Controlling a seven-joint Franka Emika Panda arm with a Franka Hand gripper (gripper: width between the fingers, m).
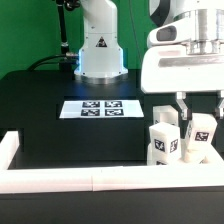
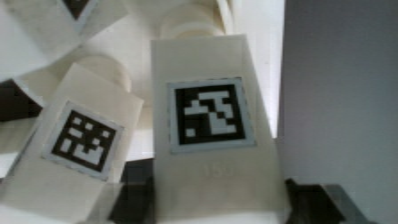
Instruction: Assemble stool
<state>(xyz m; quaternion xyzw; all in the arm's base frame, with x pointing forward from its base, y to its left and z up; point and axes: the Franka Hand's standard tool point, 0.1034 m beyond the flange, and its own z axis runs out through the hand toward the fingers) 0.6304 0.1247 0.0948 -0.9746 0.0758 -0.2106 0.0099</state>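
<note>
1. Front border rail (image 1: 100, 180): a long white rail lies along the near edge of the black counter (image 1: 60, 140). A second white rail (image 1: 8, 150) runs back along the exterior view's left.

2. Stool legs: two chunky white legs stand just behind the front rail, at the exterior view's right. Each shows a black-and-white square tag.
   - The centre leg (image 1: 200, 138) (image 2: 210, 115) stands tilted directly below the pincer.
   - The neighbour leg (image 1: 164, 142) (image 2: 80, 135) stands just beside it, toward the exterior view's left. In the wrist view it leans at an angle to the centre leg and stands a small gap apart from it.
   - More white parts appear behind these two in the wrist view. They are too cropped to identify.

3. Pincer (image 1: 200, 115) (image 2: 228, 198): it hangs over the centre leg with its jaws closed on it. One dark finger (image 2: 134, 195) sits at each side of the leg. A thin light gap shows on one side, but the leg is clamped.

4. Marker board (image 1: 100, 108): it lies flat at mid-counter, well apart from the legs.

5. Arm base (image 1: 100, 55): the white pedestal stands at the far edge of the counter, in front of a green backdrop.
</note>
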